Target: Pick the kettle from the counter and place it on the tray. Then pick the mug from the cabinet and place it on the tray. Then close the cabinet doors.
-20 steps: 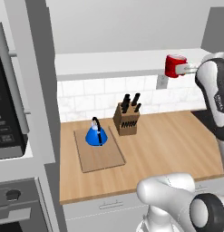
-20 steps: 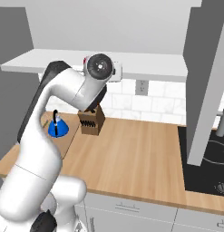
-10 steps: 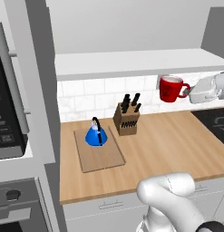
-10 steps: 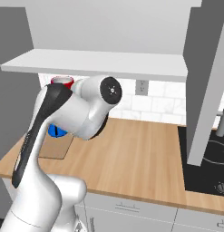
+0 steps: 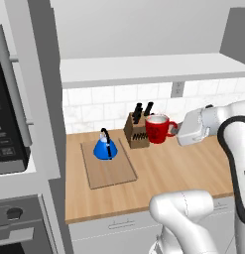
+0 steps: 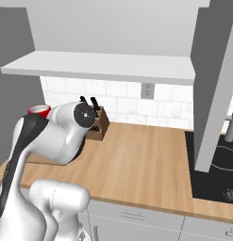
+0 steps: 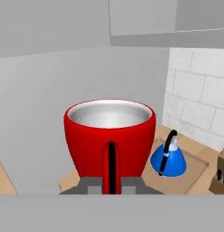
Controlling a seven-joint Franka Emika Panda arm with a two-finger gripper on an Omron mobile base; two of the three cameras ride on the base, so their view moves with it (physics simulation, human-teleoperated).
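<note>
Left base view: hand (image 5: 176,130) clamped on the handle of the mug (image 5: 158,129), carried upright in the air above the surface (image 5: 183,171), just right of the knife block (image 5: 137,130). Kettle (image 5: 105,147) sits on the far part of the tray (image 5: 110,168); the near half of the board is bare.

Right base view: the arm covers most of the left side. The mug rim (image 6: 38,110) peeks over the arm, knife block (image 6: 95,123) just right of it.

Hand view: fingers shut tight on the mug handle (image 7: 111,167), mug upright, white inside visible. Kettle (image 7: 169,157) on the tray (image 7: 195,174) below and beyond.

Risks, my read: path to the tray passes the knife block and the kettle's arched handle; a low swing clips either. Handle-only grip could let the mug pivot on set-down. Aim for the bare near half.
</note>
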